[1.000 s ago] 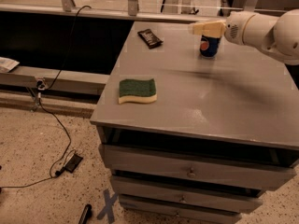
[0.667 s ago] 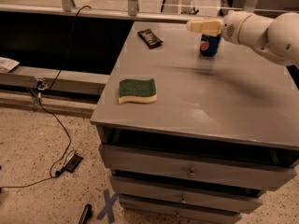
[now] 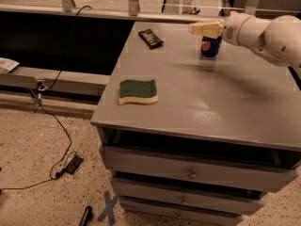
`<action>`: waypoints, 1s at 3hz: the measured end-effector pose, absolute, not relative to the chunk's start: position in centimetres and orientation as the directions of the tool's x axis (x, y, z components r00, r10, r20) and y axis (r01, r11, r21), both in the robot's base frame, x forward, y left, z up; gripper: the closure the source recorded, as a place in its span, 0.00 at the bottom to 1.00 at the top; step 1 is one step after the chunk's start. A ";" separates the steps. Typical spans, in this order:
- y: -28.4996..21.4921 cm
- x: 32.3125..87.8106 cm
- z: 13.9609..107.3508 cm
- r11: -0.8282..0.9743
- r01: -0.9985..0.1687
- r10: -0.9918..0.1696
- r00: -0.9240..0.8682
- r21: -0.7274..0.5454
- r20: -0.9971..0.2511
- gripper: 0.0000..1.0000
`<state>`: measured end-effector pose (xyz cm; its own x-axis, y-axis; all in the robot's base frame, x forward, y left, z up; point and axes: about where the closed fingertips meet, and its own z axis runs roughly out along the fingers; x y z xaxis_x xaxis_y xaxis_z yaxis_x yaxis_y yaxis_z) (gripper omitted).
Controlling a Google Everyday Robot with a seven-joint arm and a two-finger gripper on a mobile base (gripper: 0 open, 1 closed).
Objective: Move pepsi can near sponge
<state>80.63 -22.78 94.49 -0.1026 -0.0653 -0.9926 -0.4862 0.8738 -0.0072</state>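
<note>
The pepsi can (image 3: 210, 46) stands upright near the far edge of the grey table (image 3: 225, 102), right of centre. My gripper (image 3: 205, 29) reaches in from the right on a white arm (image 3: 268, 34) and sits just above the can's top, pointing left and covering the rim. The sponge (image 3: 138, 91), green top over yellow foam, lies flat near the table's front left corner, well apart from the can.
A flat dark snack wrapper (image 3: 151, 37) lies at the table's far left. Drawers (image 3: 190, 173) sit under the tabletop. A cable (image 3: 51, 112) and small dark items lie on the speckled floor to the left. A dark low bench runs behind.
The gripper has edged slightly left above the can. The can, sponge and wrapper have not moved.
</note>
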 end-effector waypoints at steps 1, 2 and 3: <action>-23.3 81.0 93.1 0.880 -0.475 -0.078 -0.116 -0.013 -0.990 0.00; -23.9 81.1 92.0 0.881 -0.472 -0.043 -0.132 0.025 -0.990 0.18; -24.5 81.1 91.9 0.873 -0.482 0.018 -0.128 0.078 -0.992 0.42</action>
<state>81.12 -24.46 91.94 -0.1280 0.0178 -0.9916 -0.4819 0.8728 0.0778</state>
